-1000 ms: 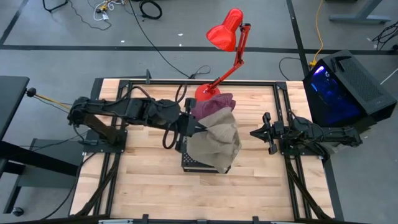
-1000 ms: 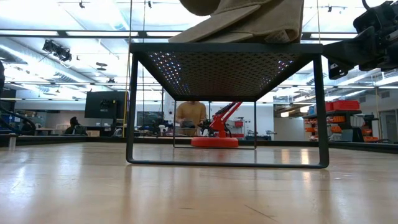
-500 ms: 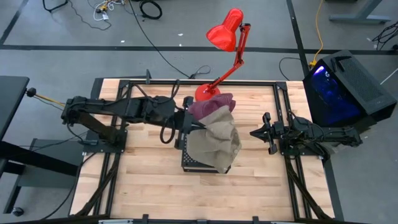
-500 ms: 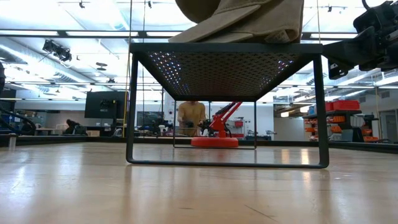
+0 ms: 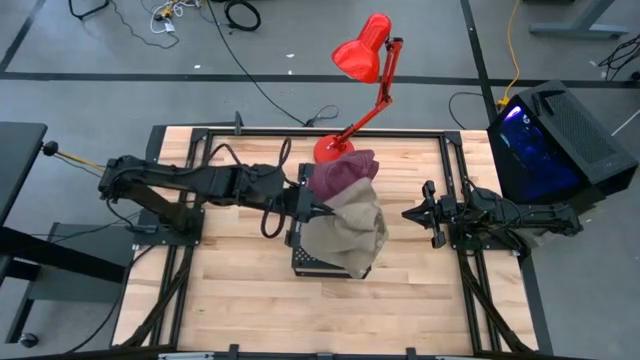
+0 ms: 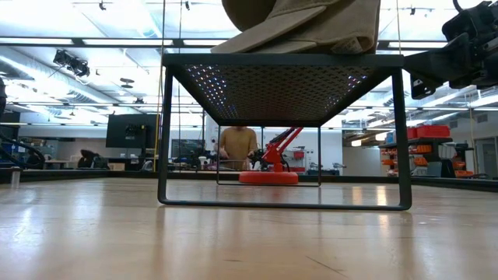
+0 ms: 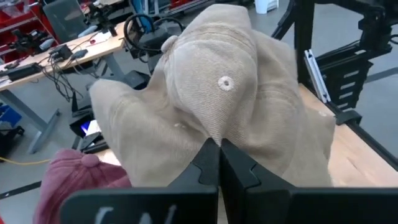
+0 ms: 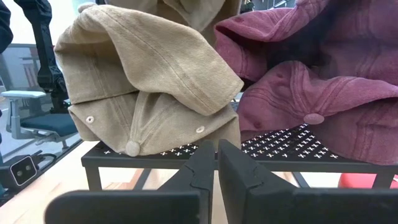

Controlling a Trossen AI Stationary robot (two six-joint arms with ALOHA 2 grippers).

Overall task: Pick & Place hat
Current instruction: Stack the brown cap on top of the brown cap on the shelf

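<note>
Tan cotton hat (image 5: 347,232) lies on the black mesh stand (image 6: 282,81), apparently pinched by the left pincer (image 5: 310,208), pressed together; letting go comes next. Right pincer (image 5: 428,214) waits beside the stand, nearly shut.

Tan cotton-twill cap (image 8: 149,68) showing matt stitched weave, maroon faded cloth cap (image 8: 317,74) looking washed, black perforated metal rack (image 6: 284,85) appearing matt, pale wooden tabletop (image 5: 240,300) gleaming smoothly
</note>
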